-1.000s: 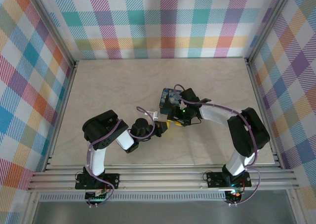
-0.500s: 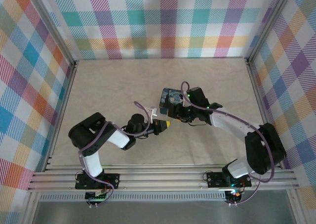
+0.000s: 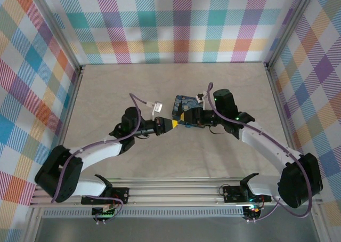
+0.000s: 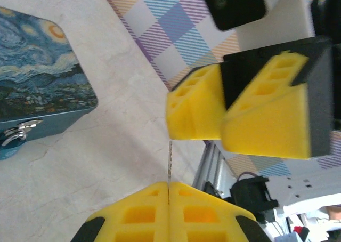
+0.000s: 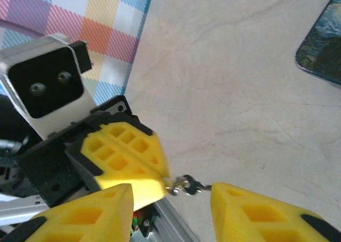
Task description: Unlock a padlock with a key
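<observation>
My left gripper [image 4: 169, 184] is shut on the key [image 4: 170, 156], a thin grey blade that sticks straight out from between its yellow fingertips. My right gripper [image 5: 171, 191] is open just in front of it. The key [image 5: 192, 186] lies in the gap between the right fingers, and its tip reaches the right-hand finger [image 5: 256, 212]. In the top view the left gripper [image 3: 174, 124] and the right gripper [image 3: 184, 118] meet tip to tip well above the tin. The padlock [image 4: 16, 131], silvery shackle and blue body, sits at the tin's side, partly cut off by the frame edge.
The starry-night tin [image 3: 187, 102] lies on the marble-patterned table [image 3: 117, 87], well below both grippers; it is also the tin [image 4: 37, 82] at the left of the left wrist view. Checked walls stand on three sides. An aluminium rail [image 3: 176, 191] runs along the near edge.
The left arm has carried the key well up and slightly back, to the right gripper. The right arm has straightened, and its gripper has risen well above the tin.
</observation>
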